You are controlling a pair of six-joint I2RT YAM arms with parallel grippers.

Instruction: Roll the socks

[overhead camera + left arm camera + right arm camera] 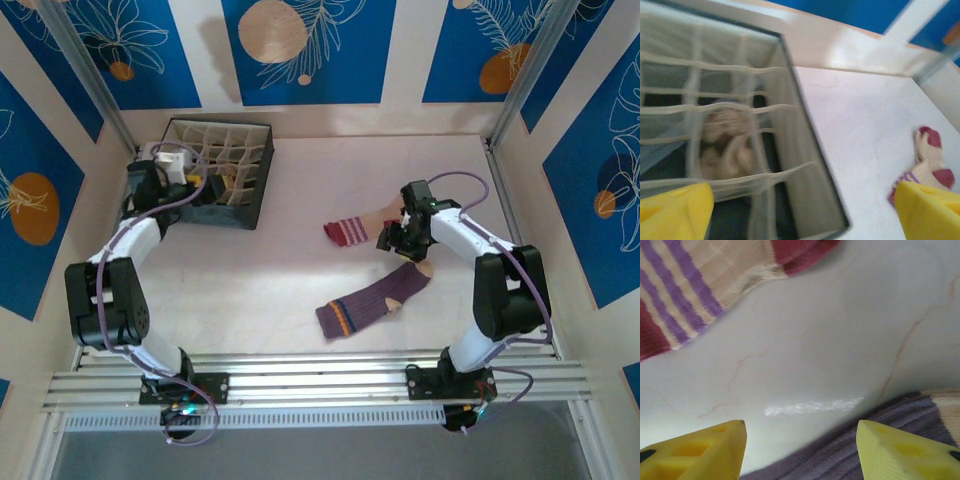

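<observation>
I am hovering the right tool (pixel 800 442), fingers apart and empty, over bare worktop (pixel 830 340). The cream striped fabric sock with red toe (pixel 700 285) is lying ahead of it and the purple ribbed sock (pixel 855 455) at its fingertips. The left tool (pixel 805 207), likewise apart, is hanging over the dark grid-divided box (pixel 807 165) holding the bundled brown-tan checkered sock (pixel 722 142). I am judging it best to pinch one sock's end squarely.
</observation>
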